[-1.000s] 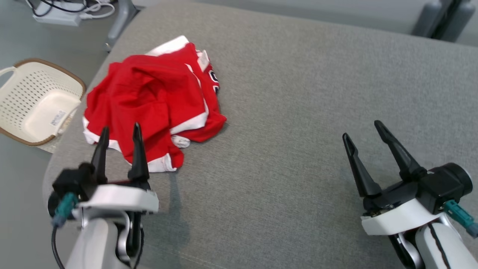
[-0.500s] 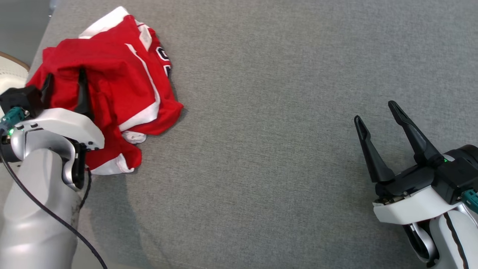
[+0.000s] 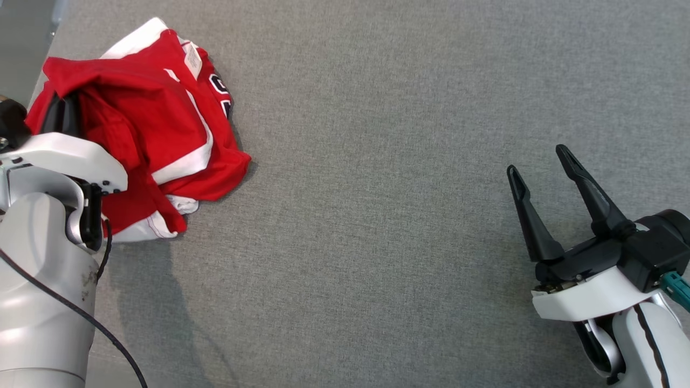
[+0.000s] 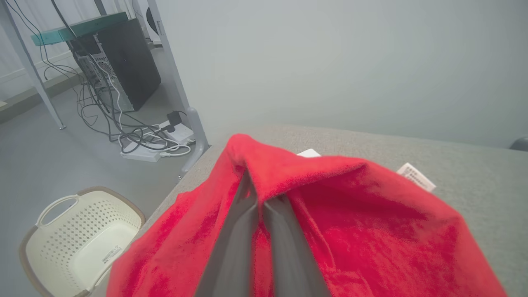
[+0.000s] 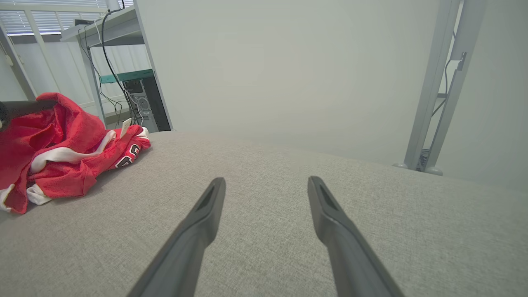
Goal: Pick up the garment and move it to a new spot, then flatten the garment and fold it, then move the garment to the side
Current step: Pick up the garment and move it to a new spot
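On the floor at the far left, beside the counter's corner, stands a cream perforated basket (image 4: pixel 78 235). Behind it on the floor are a dark computer tower (image 4: pixel 123 62) and a tangle of cables (image 4: pixel 123 128).

The left gripper (image 4: pixel 260 206) reaches in at the counter's left edge, its jaws pressed together on a raised fold of the garment (image 3: pixel 145 124). From the left wrist, red cloth drapes over the fingertips like a small tent.

The garment is a red jersey with white bands, lying crumpled near the left edge of the counter (image 3: pixel 377 215), towards its far side. Navy lettering with white outlines shows on its right side, and a small white tag (image 3: pixel 192 59) sticks up near the top. Its lower hem rests on the gray fabric surface.

The middle of the counter is plain gray cloth.

Well apart at the right, the right gripper (image 3: pixel 536 159) hovers low over the counter with its jaws spread wide, holding nothing.
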You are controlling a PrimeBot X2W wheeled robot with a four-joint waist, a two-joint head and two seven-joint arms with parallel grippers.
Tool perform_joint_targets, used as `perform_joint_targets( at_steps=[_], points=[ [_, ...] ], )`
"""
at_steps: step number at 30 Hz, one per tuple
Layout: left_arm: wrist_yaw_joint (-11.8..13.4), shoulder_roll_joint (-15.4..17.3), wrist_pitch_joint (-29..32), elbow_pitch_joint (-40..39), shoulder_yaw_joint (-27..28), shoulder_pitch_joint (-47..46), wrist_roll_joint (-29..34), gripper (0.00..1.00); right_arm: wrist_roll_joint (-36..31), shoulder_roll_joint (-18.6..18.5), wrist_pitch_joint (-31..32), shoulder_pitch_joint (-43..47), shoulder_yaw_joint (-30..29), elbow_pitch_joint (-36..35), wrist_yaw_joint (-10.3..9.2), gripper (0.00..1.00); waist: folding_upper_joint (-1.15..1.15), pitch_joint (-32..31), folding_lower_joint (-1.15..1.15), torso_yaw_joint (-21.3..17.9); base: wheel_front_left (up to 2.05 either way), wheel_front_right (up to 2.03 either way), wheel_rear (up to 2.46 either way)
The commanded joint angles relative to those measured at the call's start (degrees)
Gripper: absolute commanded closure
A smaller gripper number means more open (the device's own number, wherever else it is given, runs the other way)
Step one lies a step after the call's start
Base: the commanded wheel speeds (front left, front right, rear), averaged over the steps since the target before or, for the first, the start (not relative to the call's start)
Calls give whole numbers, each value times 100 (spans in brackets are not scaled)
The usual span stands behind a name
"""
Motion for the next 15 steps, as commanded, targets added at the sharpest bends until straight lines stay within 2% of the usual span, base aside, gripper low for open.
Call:
perform_joint_targets(
  at_steps=[1,8,11,15],
  points=[
    [-58,7,-104,-132,96,-92,-133,100,16,40,-10,-53,-18,44,-1,0,0,-149,0,-31,0,0,0],
    [-304,-204,-55,-989,352,75,-645,100,18,296,-10,69,-102,187,-1,0,0,-736,0,-110,0,0,0],
    [-355,-328,213,-1594,343,201,-824,100,29,423,-10,141,-167,233,-2,0,0,-982,0,-160,0,0,0],
    [-288,-544,697,-2519,253,478,-1020,100,25,582,-10,157,-268,286,-1,0,0,-1288,0,-307,0,0,0]
  ],
)
